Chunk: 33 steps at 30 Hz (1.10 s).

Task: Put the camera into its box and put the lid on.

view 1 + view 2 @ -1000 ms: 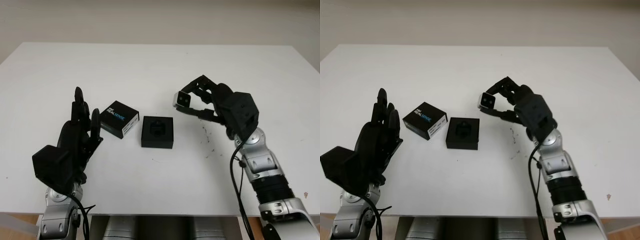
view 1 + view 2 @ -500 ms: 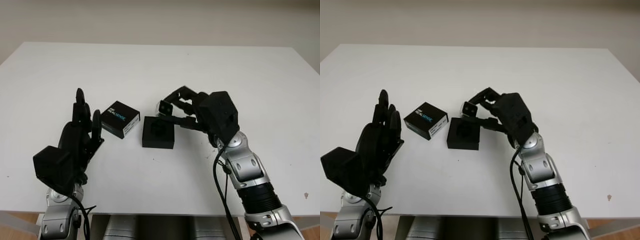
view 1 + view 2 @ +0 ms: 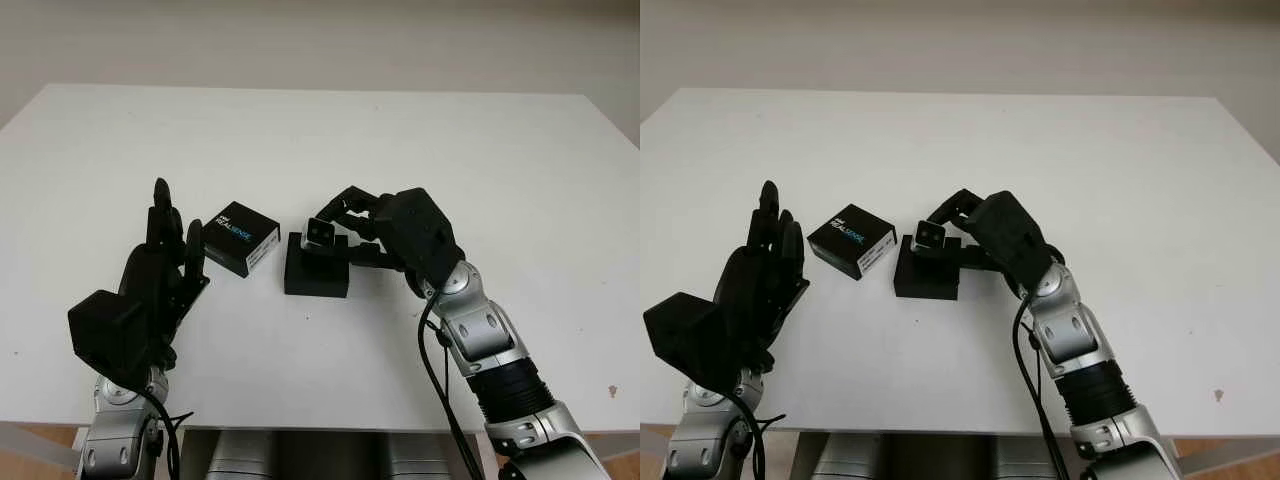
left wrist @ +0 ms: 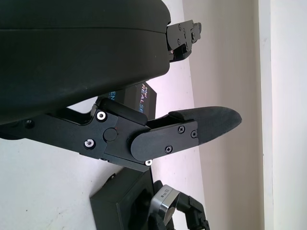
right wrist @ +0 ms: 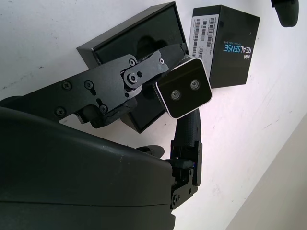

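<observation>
bg: white table [image 3: 480, 140] – plain beige wall [image 3: 320, 40] behind | even light

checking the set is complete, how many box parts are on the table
2. The open black box base sits mid-table under the right hand, which holds the camera over it. The printed lid lies beside the base, near the open left hand.

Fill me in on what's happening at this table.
The right hand holds a small silver camera just above the open black box in the middle of the white table. The camera is not yet seated in the box. The lid, printed REALSENSE, lies on the table beside the box, on the left hand's side. The left hand is open, near the lid, holding nothing.
</observation>
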Tool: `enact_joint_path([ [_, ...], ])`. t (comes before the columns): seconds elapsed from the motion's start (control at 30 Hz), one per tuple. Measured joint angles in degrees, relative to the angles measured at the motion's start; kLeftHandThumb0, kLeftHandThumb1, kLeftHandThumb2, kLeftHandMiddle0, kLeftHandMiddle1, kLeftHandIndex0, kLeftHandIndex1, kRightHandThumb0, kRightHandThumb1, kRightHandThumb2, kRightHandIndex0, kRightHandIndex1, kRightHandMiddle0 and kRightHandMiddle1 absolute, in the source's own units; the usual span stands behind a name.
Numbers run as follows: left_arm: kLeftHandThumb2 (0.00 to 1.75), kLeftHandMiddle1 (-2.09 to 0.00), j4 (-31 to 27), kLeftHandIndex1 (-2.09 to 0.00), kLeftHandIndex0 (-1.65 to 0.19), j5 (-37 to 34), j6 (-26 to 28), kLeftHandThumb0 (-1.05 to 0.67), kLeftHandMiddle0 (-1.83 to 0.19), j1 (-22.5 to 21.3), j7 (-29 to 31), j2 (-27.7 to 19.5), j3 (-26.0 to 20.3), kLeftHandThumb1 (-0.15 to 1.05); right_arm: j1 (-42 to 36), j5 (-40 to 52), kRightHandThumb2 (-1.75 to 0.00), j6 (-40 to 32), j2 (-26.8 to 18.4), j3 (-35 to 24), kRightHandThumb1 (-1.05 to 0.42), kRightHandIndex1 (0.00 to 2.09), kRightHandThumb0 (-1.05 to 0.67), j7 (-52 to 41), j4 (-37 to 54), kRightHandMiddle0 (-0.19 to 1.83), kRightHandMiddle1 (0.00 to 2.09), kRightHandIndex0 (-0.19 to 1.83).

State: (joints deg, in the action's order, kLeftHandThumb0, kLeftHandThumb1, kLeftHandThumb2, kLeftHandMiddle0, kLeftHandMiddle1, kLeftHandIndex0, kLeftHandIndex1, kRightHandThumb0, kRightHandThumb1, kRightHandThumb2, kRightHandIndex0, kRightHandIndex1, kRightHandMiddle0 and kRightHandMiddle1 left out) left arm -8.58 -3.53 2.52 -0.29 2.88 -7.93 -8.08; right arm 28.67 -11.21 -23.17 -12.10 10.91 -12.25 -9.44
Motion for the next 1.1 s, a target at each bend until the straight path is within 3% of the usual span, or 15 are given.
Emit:
enact_joint_path([
  [1.1,0.66,0.00,-2.7,0.00,0.19,0.5,2.4,-0.75,0.19,1.7,-0.6,0.2,0.6,1.05,-4.7,-3.2,-0.05,-2.0,-0.7,1.6,-0.94,0.06,-0.40,-0.7,5.8,0.29,1.79,0.36],
])
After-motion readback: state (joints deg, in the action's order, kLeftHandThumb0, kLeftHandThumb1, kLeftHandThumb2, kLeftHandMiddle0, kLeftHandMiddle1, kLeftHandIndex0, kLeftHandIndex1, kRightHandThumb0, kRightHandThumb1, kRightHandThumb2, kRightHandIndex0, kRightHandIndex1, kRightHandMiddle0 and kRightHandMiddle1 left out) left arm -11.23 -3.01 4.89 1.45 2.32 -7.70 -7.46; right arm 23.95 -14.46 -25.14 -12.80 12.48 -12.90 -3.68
